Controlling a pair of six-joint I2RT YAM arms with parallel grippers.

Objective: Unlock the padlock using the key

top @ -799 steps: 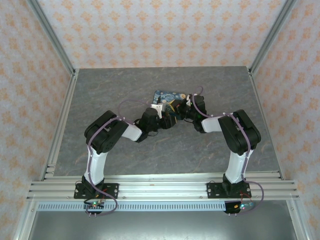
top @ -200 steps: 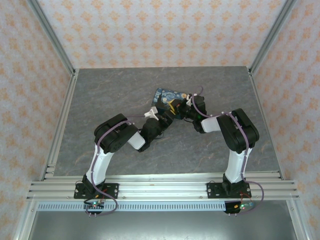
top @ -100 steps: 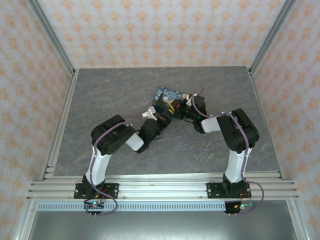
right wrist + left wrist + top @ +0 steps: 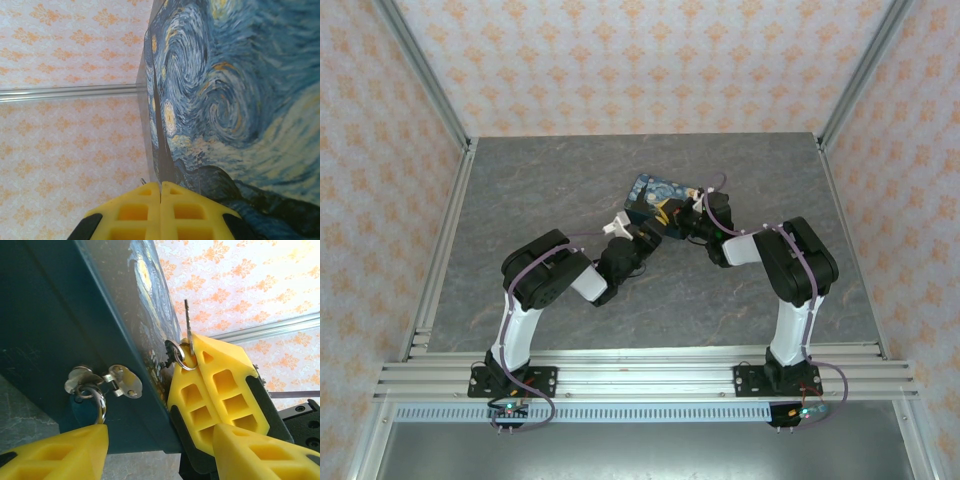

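The Starry Night box point(image 4: 655, 193) lies mid-table; its dark teal side point(image 4: 55, 315) has a metal hasp point(image 4: 117, 382). A small metal ring point(image 4: 98, 404), seemingly the padlock's shackle, hangs from the hasp. The padlock's teal body cannot be made out against the box. My right gripper point(image 4: 192, 347) is shut on the key point(image 4: 187, 322), whose thin grey blade sticks up beside the box edge, with a key ring point(image 4: 175, 355) at the fingertips. In the right wrist view the right gripper point(image 4: 160, 187) is shut against the box's edge. My left gripper point(image 4: 160, 440) is open just below the hasp.
Both arms meet at the box in the top view, the left gripper point(image 4: 638, 232) at its near side and the right gripper point(image 4: 672, 213) at its right. Grey tabletop point(image 4: 540, 200) lies all round, with patterned walls and metal frame rails point(image 4: 440, 250) at the sides.
The left arm has raised its gripper slightly and turned it at the box's near side. The right arm has stayed put, but the box has turned slightly clockwise.
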